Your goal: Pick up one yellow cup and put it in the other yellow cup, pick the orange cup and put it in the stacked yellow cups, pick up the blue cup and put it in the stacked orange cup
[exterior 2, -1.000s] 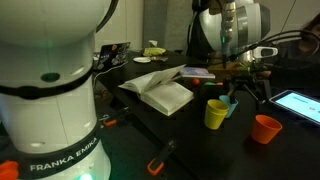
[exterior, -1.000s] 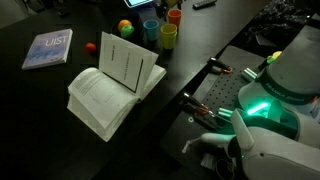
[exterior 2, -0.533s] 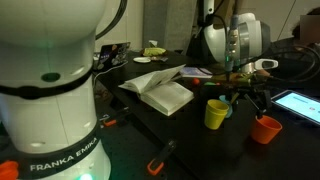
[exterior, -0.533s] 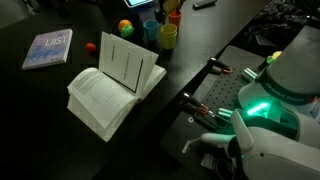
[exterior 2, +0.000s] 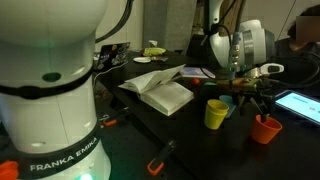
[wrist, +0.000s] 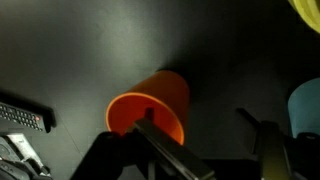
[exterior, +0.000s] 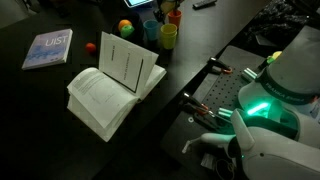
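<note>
The orange cup [wrist: 150, 105] stands upright on the dark table, and shows in both exterior views [exterior 2: 266, 129] [exterior: 174, 16]. My gripper [wrist: 200, 125] is open just above it, one finger over the cup's rim, the other outside to the right; it also shows in an exterior view [exterior 2: 256, 100]. The yellow cups [exterior 2: 216, 113] read as a single stack beside the blue cup [exterior 2: 231, 106]. In the wrist view the blue cup [wrist: 305, 105] is at the right edge and a yellow rim [wrist: 305, 10] at the top right. In an exterior view the yellow stack [exterior: 168, 36] and blue cup [exterior: 150, 28] stand together.
An open white book [exterior: 112, 82] lies mid-table, also seen in an exterior view [exterior 2: 160, 90]. A pale booklet [exterior: 47, 48], a coloured ball [exterior: 125, 27] and a tiny orange ball [exterior: 90, 46] lie beyond it. A tablet [exterior 2: 298, 104] lies near the orange cup.
My gripper has moved sideways from above the yellow and blue cups to over the orange cup, and lower. The cups have not moved.
</note>
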### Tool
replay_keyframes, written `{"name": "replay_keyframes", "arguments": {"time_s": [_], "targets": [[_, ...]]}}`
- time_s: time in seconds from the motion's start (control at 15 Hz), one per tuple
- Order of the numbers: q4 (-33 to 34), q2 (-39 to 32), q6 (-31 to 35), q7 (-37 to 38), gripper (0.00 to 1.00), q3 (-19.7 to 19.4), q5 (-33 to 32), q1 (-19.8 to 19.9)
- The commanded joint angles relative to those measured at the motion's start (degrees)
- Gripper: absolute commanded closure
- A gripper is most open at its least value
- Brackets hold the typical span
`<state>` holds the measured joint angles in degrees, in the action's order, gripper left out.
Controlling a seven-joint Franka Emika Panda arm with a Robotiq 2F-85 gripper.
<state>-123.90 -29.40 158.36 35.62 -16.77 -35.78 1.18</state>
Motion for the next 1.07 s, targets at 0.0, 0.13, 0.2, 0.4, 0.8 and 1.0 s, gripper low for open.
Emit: {"name": "replay_keyframes", "arguments": {"time_s": [0.0,0.13,0.2,0.4,0.8,1.0], "targets": [[1.6,-1.3,2.1,-3.0,0.51,-1.9,2.6,-1.9],[1.5,-1.1,2.4,-3.8,0.65,-2.5,3.1,-2.7],[1.5,-1.0,2.4,-4.0,0.73,-2.9,3.1,-3.1],[1.1,-0.8,2.4,-3.9,0.95,-4.1,3.0,-4.2],[0.5,1.6,-1.6,-4.4,0.97,-5.3,3.5,-5.8],[-0.1,5.5,-5.9,-5.5,0.97,-4.0,5.1,-6.7]]}}
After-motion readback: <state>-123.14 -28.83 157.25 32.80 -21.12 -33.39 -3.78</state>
